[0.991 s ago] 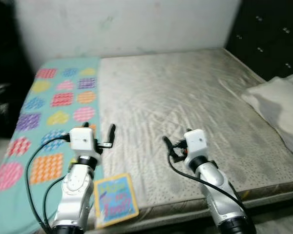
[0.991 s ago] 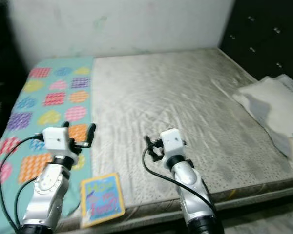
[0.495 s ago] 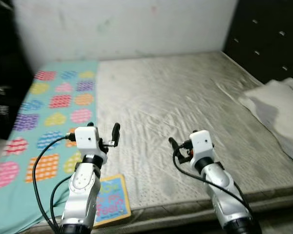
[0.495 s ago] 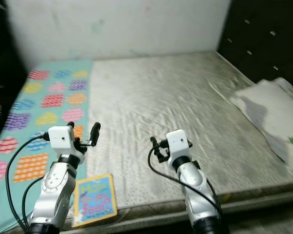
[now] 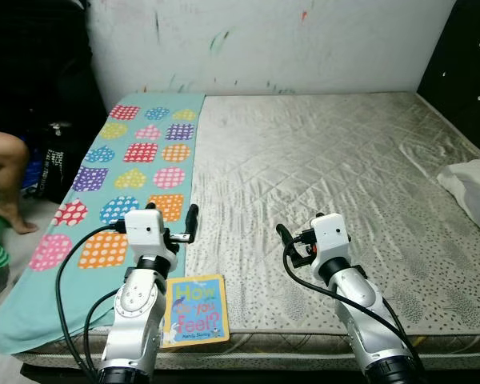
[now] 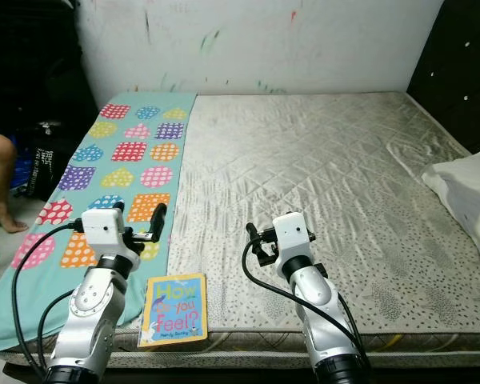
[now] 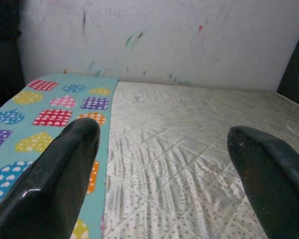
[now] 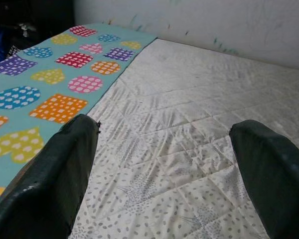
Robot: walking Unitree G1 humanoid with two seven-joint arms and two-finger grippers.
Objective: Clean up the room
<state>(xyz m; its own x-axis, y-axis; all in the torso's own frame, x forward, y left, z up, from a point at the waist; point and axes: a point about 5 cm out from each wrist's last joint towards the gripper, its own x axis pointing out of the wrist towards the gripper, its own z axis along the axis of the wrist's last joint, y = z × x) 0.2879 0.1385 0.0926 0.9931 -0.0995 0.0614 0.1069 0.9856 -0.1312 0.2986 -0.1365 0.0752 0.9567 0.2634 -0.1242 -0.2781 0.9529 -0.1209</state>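
A bare quilted bed (image 5: 328,160) spans the head views. A teal patterned blanket (image 5: 120,168) covers its left edge. A white pillow (image 5: 474,184) lies at the right edge. A children's book (image 5: 194,310) lies flat at the front edge, beside the blanket. Left gripper (image 7: 164,164) and right gripper (image 8: 164,164) hover above the front edge, jaws wide apart, empty. A person's leg (image 5: 6,172) shows left of the bed.

Bed (image 5: 328,160): blanket (image 5: 136,168) along its left side; book (image 5: 194,310) on the front edge, beside the blanket; pillow (image 5: 474,178) at right; wall (image 5: 304,40) behind.
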